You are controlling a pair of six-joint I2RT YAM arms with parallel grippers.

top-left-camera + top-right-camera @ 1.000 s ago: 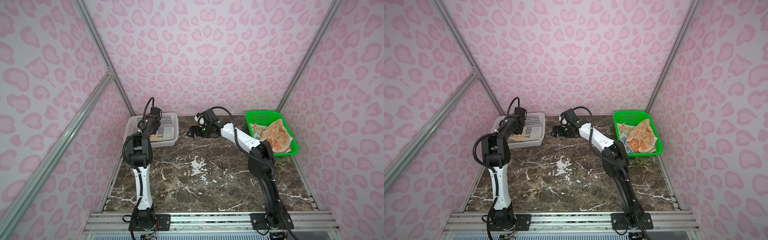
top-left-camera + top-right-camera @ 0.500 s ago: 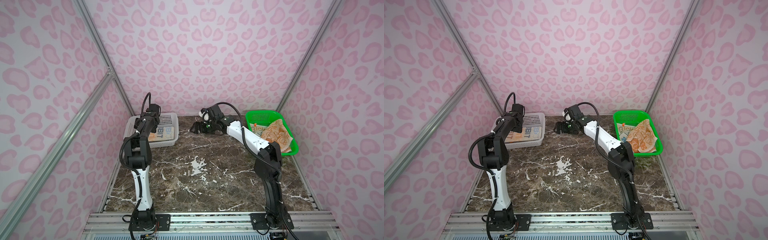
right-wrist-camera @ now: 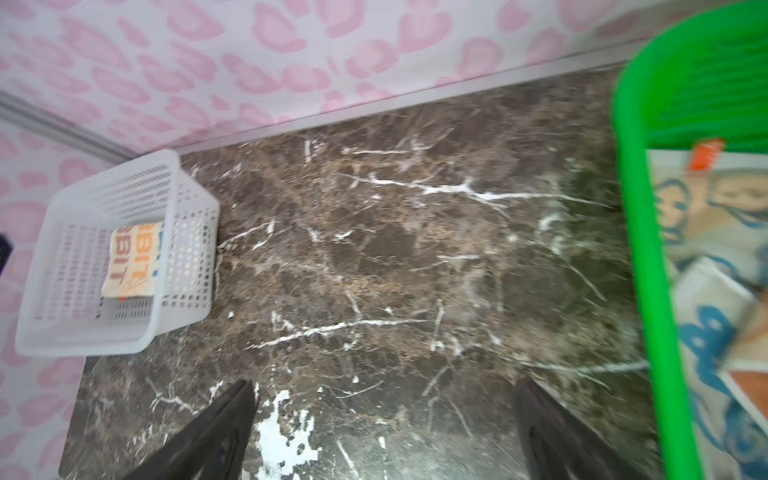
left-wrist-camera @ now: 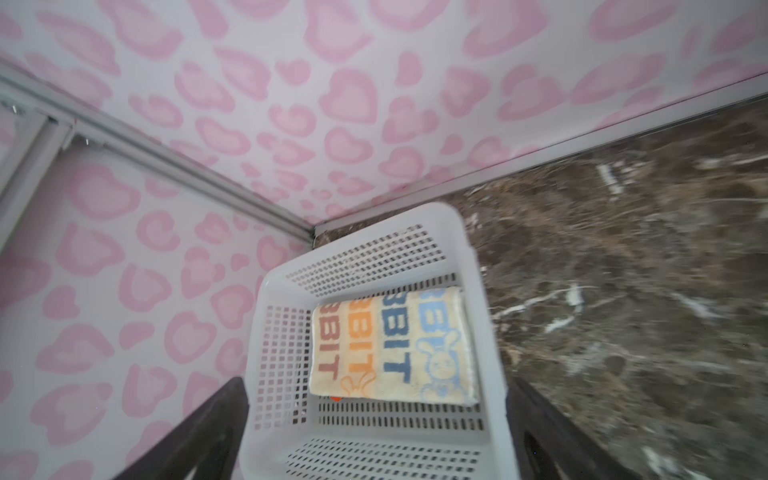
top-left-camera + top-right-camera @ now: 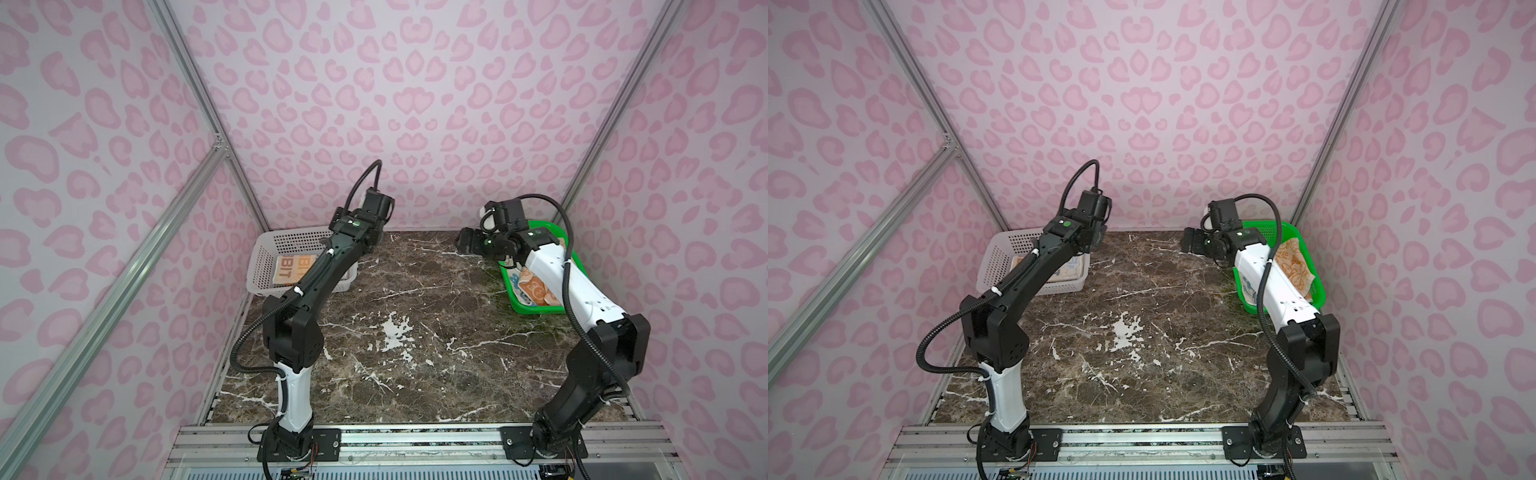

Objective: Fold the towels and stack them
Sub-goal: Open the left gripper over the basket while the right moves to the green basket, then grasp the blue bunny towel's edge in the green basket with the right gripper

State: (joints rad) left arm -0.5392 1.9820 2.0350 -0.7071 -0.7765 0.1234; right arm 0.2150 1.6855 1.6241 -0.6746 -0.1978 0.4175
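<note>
Folded cream towel (image 4: 392, 345) lies in white basket (image 4: 365, 262), apart from both wide, empty jaws; green basket (image 3: 640, 249) holds crumpled towels (image 3: 706, 216).

A white perforated basket (image 5: 291, 245) is set at the marble table's (image 5: 415, 374) far-left corner; a green basket (image 5: 525, 308), seemingly perforated, is placed far right.

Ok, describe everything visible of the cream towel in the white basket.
The cream towel is terry-like cloth, folded into a flat rectangle. Rows of brown, orange and blue letters cross it, with orange and light-blue rabbit outlines. It lies on the white basket's floor, near one wall; an orange tag peeks from under it. Nothing grips it.
</note>
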